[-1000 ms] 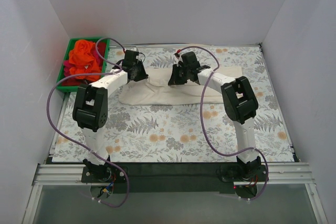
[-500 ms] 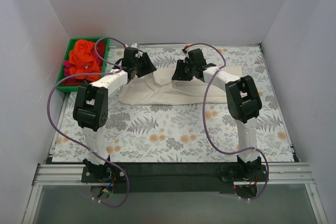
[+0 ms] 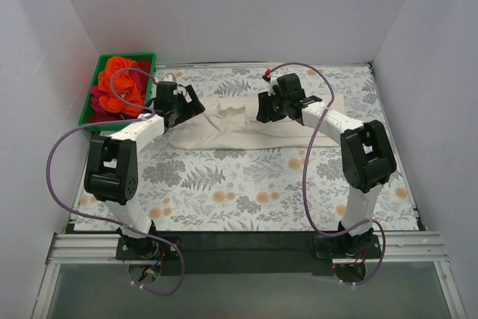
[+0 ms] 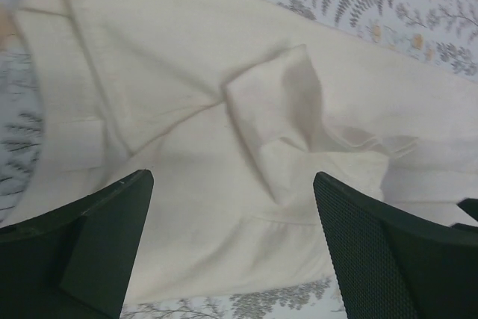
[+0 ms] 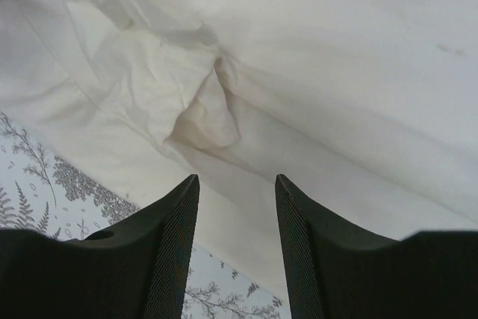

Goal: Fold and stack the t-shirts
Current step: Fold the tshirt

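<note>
The cream t-shirt [image 3: 246, 131] lies as a long, rumpled band across the far middle of the table. My left gripper [image 3: 191, 104] hovers over its left end, jaws wide open and nothing between them; below them the left wrist view shows creased cream cloth [image 4: 187, 102]. Over the shirt's middle, my right gripper [image 3: 266, 110] also stands open, and the right wrist view shows a small raised pucker of cloth [image 5: 213, 113] just ahead of its fingertips. The orange t-shirt [image 3: 119, 80] and a magenta one [image 3: 97, 95] are bunched in the bin at far left.
The green bin [image 3: 89, 119] sits at the far left corner beside my left arm. A floral tablecloth [image 3: 246, 192] covers the table. White walls close in the back and both sides. Purple cables loop off both arms.
Both grippers have gone from shut to open and let go of the cream shirt. They have drawn apart, the left arm swinging left and the right arm right. The cloth has settled.
</note>
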You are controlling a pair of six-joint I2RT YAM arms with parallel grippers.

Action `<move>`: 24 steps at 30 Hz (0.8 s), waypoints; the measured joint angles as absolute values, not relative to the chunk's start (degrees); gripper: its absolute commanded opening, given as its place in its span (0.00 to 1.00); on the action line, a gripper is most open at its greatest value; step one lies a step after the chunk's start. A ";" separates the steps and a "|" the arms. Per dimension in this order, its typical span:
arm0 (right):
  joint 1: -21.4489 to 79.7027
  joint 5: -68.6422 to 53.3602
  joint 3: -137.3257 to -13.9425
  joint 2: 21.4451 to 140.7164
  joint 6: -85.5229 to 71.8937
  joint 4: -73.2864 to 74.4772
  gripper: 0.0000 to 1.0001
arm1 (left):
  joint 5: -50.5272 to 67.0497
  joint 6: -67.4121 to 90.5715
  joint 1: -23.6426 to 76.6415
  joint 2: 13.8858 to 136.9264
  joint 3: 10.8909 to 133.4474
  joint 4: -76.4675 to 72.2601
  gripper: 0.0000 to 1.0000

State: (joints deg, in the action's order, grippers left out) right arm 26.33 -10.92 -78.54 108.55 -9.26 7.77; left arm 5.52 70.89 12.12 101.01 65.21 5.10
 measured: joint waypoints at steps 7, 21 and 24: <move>23.11 -6.20 -70.52 103.59 -7.97 9.85 0.43 | -2.48 66.22 11.20 94.67 59.66 8.93 0.73; -1.32 0.27 -59.94 94.30 -17.08 11.92 0.43 | -6.46 61.76 11.38 94.48 54.19 13.34 0.64; -4.62 -0.21 -59.22 94.32 -18.26 12.01 0.43 | -7.03 61.80 11.38 94.48 53.23 13.82 0.53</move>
State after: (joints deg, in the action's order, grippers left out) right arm -4.62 -0.21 -59.22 94.32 -18.26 12.01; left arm -7.03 61.80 11.38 94.48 53.23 13.82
